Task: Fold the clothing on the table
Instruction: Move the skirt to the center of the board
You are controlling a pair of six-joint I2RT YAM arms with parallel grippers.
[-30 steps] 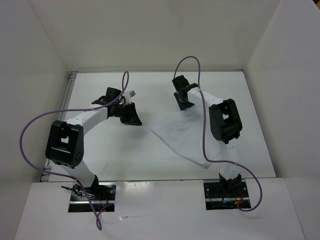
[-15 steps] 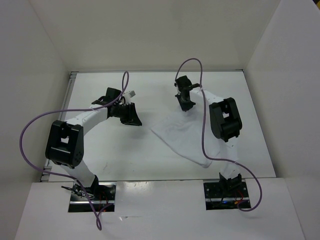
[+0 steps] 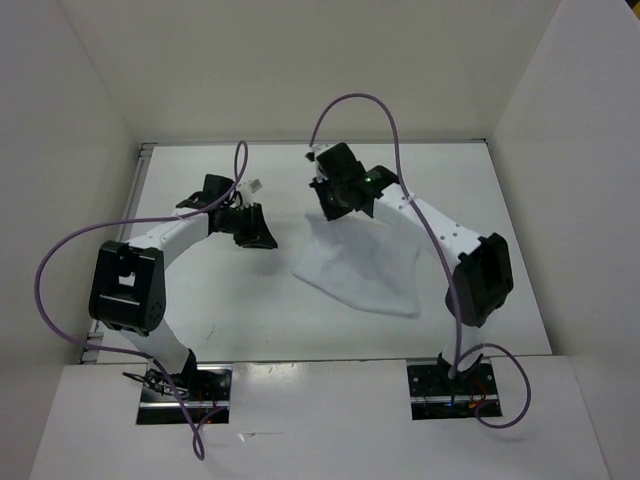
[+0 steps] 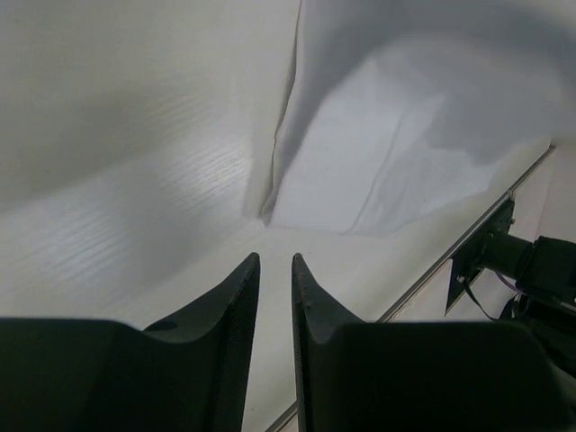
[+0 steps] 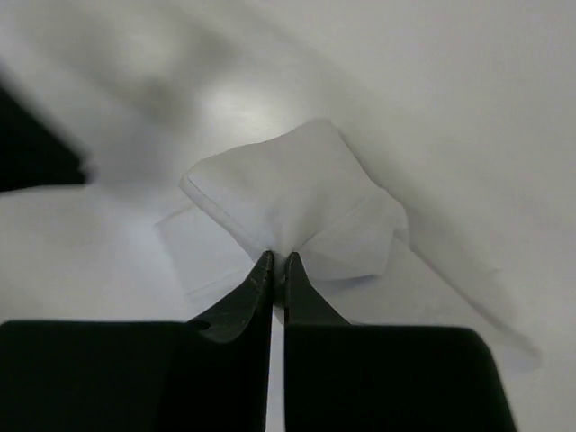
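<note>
Clothing point(image 3: 362, 275) lies on the surface point(image 3: 200, 300) a little right of centre, between my two arms. It is white on white and wrinkled, a rough wedge with its near edge flat on the surface. Its far edge is drawn up off the surface to my right hand point(image 3: 335, 208), which holds it there. In the right wrist view the two fingers point(image 5: 238, 301) are pressed together, with a bunched fold of the fabric caught at their tips. The cloth spreads out beyond them in a crumpled, puffed shape.

My left hand point(image 3: 258, 236) sits to the left of the clothing, near its raised side and apart from it. In the left wrist view its fingers point(image 4: 229, 306) are nearly together, a narrow slit between them with nothing in it. They point across bare surface at the fabric, which hangs ahead like a slack sheet, its lower edge meeting the surface just beyond the fingertips. This hand is poised above the surface, not touching it.
</note>
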